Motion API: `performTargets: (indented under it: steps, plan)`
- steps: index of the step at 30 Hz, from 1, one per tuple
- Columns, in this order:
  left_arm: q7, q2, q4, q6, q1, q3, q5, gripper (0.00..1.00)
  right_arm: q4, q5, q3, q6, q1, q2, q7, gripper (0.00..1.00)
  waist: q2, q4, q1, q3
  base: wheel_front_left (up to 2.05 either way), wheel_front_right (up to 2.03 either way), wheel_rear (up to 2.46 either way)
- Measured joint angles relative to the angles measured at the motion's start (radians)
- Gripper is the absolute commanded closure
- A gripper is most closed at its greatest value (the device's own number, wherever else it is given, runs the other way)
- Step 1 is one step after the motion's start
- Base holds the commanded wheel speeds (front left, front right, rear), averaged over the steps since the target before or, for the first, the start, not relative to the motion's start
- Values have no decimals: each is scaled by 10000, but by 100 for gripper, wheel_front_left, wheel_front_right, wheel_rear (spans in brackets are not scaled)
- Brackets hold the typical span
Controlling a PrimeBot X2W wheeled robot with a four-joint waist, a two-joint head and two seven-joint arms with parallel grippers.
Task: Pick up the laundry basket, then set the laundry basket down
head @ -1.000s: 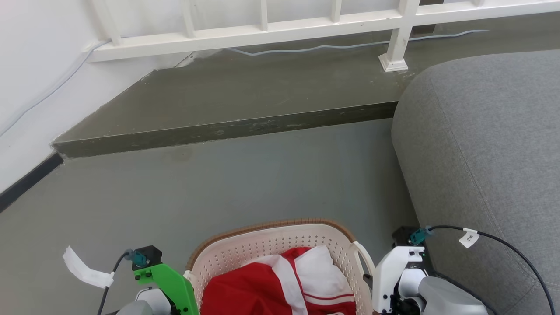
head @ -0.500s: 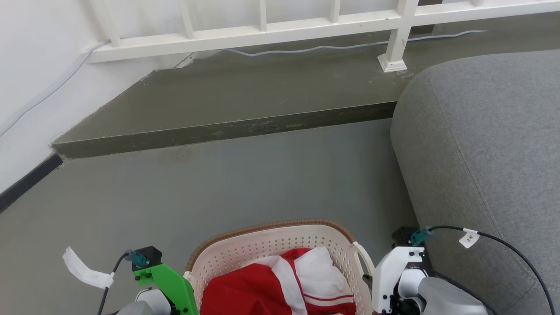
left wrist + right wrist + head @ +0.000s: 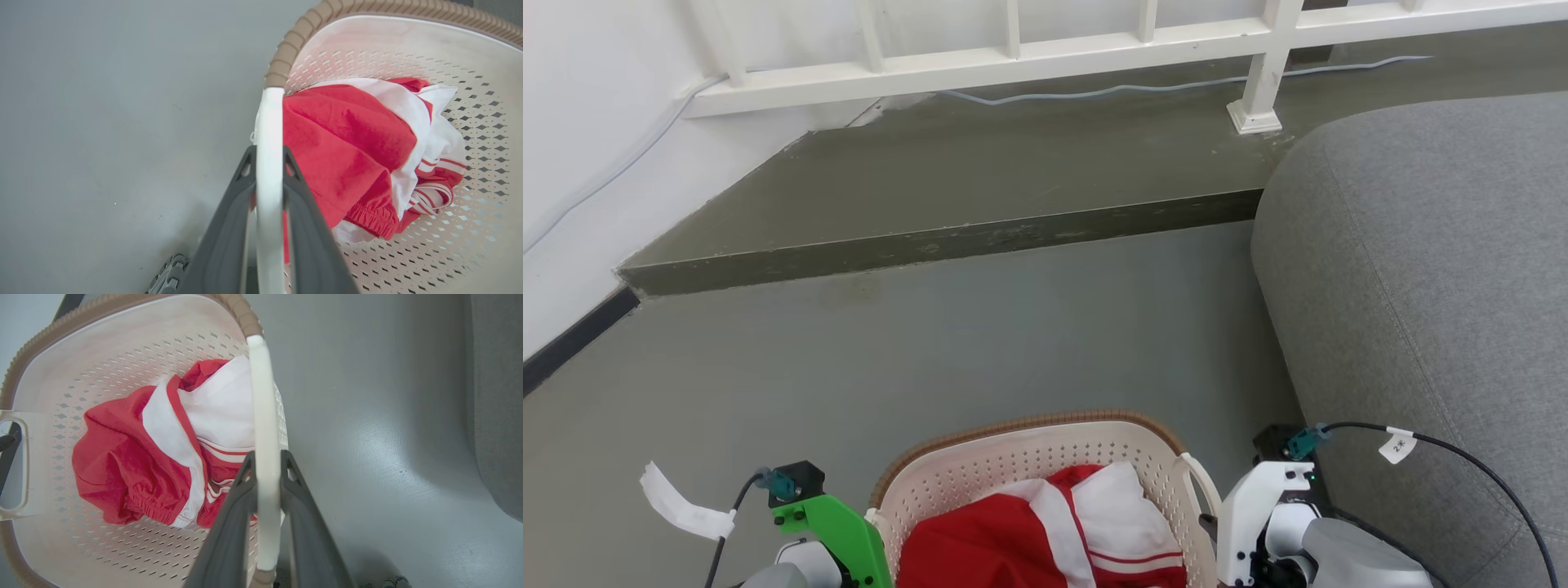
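While left gripper (image 3: 268, 153) and right gripper (image 3: 267, 457) pinch its white loops (image 3: 268, 118), the cream perforated plastic laundry basket (image 3: 1013, 461) is between them, beside a grey sofa (image 3: 1421, 245).
Wrist views reveal the pinch; head view, a white cable tag (image 3: 1398, 445) marked "2米".

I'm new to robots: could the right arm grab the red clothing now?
Probably not: its jaws are shut on the handle of the laundry basket, so it must let go first.

Cream perforated laundry basket (image 3: 1013, 467), brown rim (image 3: 1029, 422); red-white clothing (image 3: 980, 539).
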Motion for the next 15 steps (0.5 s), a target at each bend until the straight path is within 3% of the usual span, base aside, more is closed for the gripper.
performTargets:
  steps: [15]
  plan:
    - [-19, 0, 8, 0, 0, -13, -61, 100, -17, 19, 88, -15, -8, -2, -15, 100, 0, 20, 0, 171, 0, 0, 0]
